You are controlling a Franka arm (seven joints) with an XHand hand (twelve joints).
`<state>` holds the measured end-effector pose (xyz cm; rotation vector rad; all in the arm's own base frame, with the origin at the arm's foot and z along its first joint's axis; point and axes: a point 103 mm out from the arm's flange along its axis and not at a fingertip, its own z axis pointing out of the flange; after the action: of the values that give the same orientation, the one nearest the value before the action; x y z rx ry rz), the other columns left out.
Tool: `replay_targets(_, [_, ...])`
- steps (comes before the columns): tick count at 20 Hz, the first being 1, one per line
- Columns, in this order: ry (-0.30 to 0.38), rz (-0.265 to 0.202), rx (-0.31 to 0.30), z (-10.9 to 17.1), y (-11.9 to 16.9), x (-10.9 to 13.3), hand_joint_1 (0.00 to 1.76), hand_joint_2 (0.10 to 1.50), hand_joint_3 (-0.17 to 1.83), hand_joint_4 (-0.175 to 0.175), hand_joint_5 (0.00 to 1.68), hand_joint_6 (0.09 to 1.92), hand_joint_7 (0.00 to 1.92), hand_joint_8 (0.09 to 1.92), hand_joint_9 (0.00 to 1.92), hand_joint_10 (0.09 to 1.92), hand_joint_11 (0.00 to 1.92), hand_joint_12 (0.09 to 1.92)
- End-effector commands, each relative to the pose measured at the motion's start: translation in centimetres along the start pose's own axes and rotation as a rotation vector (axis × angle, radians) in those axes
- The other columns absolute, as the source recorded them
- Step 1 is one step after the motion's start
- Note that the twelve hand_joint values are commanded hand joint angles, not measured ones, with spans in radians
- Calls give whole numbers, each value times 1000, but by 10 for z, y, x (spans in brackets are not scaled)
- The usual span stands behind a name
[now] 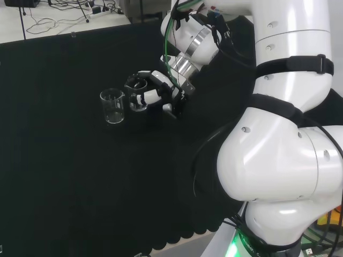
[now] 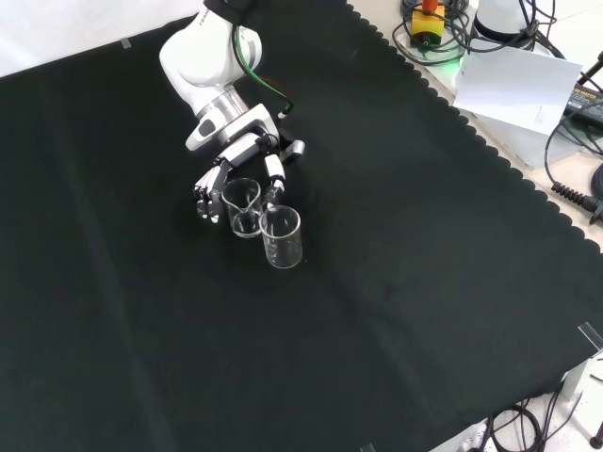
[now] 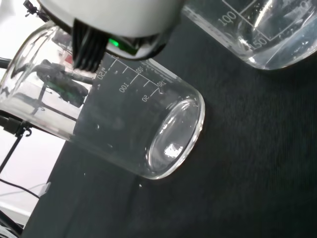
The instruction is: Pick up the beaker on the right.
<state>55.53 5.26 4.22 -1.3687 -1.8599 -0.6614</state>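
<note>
Robot hand (image 1: 153,95) curled round a clear glass beaker (image 2: 242,206).
Upright on the soft black tabletop (image 2: 396,245), touching a second round, see-through beaker (image 2: 282,236) in front view; printed marks on both.

Glossy white arm links (image 1: 284,160), black strap bands, green cable (wrist), black-and-white hand (image 1: 153,93).

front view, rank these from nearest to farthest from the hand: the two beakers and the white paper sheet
1. Beaker between the fingers, at the hand itself.
2. Second beaker, just below and to the right, beside the first.
3. White paper sheet, far off at the upper right, beyond the cloth's edge.
</note>
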Motion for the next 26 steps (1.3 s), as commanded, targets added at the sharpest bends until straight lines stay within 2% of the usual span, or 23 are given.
replay_targets(1, [16,7,-15,0,1,0,1006,524,666,-71,393,460,347,734,600,610,156,1377])
replay_targets(4, [13,14,-28,-1,1,0,1024,529,668,-69,421,470,354,734,609,607,165,1373])
replay_targets(9, [-2,41,-55,-2,2,1,1183,573,759,-68,695,931,485,719,722,560,264,1331])
replay_targets(11, [-8,54,-77,-2,3,2,1175,761,612,-138,876,1061,679,827,862,641,415,1290])
replay_targets(12, [-8,61,-89,-3,3,3,1245,829,521,-125,899,1123,773,962,967,747,527,1248])
replay_targets(13, [-4,70,-106,-5,3,3,1309,814,550,-113,924,1141,861,1049,1055,842,651,1167])
replay_targets(14, [-4,74,-113,-6,4,4,1354,754,662,-113,943,1161,929,1119,1111,938,744,1090])
replay_targets(17, [-29,76,-124,-13,5,6,1411,601,922,-142,994,1172,1043,1188,1197,1065,874,988])
replay_targets(24, [-122,61,-123,-41,6,12,1425,551,995,-159,1014,1169,1083,1185,1226,1071,914,975])
replay_targets(26, [-131,61,-104,-51,6,13,1425,551,996,-160,1014,1168,1084,1183,1225,1073,914,976])
